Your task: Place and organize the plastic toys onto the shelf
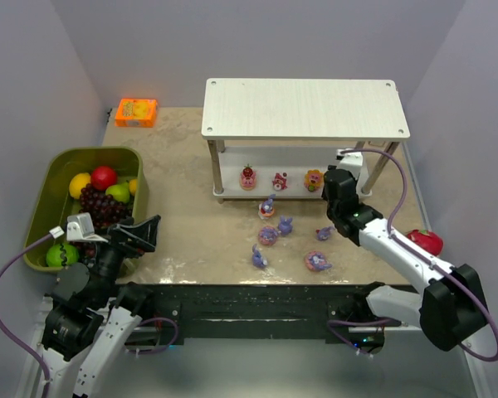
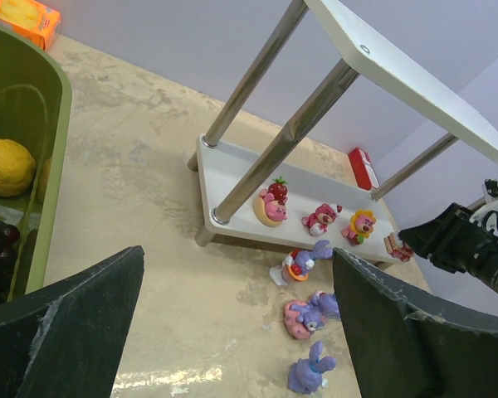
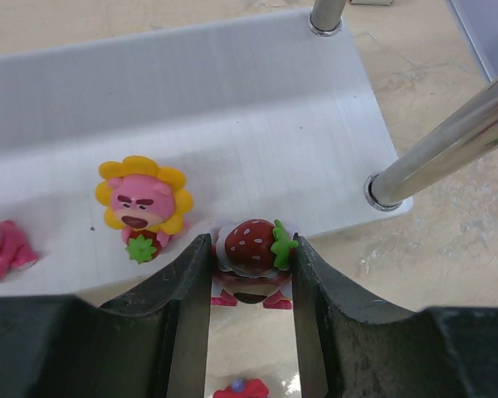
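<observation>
My right gripper [image 3: 251, 253] [image 1: 335, 179] is shut on a red strawberry-topped figure [image 3: 252, 247] at the front right edge of the shelf's lower board [image 3: 232, 108]. Three small figures stand on that board: a strawberry one [image 1: 247, 177], a pink one [image 1: 280, 181] and a yellow-maned one [image 1: 314, 179] [image 3: 141, 203]. Several purple bunnies lie on the table in front of the white shelf [image 1: 303, 108], among them one [image 1: 267, 207], another [image 1: 268, 235] and a third [image 1: 317, 262]. My left gripper [image 1: 137, 232] [image 2: 232, 332] is open and empty beside the bin.
An olive-green bin [image 1: 41, 207] with grapes, a lemon and apples stands at the left. An orange box [image 1: 136, 112] lies at the back left. A red dragon fruit [image 1: 426, 242] lies at the right, by my right arm. A shelf leg [image 3: 436, 149] stands just right of my right gripper.
</observation>
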Motion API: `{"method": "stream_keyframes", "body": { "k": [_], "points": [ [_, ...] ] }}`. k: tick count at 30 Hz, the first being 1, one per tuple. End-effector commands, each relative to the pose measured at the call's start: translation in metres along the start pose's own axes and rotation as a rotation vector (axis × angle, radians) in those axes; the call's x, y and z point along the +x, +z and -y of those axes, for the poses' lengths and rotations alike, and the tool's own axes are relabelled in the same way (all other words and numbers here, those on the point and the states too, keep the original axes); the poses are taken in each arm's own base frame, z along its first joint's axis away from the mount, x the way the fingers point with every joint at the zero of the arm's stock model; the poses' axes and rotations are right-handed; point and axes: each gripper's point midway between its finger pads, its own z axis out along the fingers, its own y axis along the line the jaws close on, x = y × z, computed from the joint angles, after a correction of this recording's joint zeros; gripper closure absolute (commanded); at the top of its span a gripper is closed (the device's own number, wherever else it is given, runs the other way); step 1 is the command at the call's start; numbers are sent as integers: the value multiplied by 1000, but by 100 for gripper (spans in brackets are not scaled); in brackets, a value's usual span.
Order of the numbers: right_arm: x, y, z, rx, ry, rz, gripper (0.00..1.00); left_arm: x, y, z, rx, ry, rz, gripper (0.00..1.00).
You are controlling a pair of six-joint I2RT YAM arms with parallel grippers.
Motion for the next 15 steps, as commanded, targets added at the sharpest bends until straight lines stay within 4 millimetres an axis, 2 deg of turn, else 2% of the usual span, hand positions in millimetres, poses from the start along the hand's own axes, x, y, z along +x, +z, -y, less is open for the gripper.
{"method": "stream_keyframes", "body": {
  "k": [1,6,7,15],
  "points": [
    [-31,12,0,-16,44,120,100,-4,2,3,2,-5,9,0],
    [-41,34,12,-45,55,149,100,-4,3,3,2,-5,8,1],
    [-38,39,21,-34,60,143,100,-3,3,3,1,-4,4,0],
    [-19,60,23,-91,55,100,100,0,6,4,3,6,-16,1]
  ]
}}
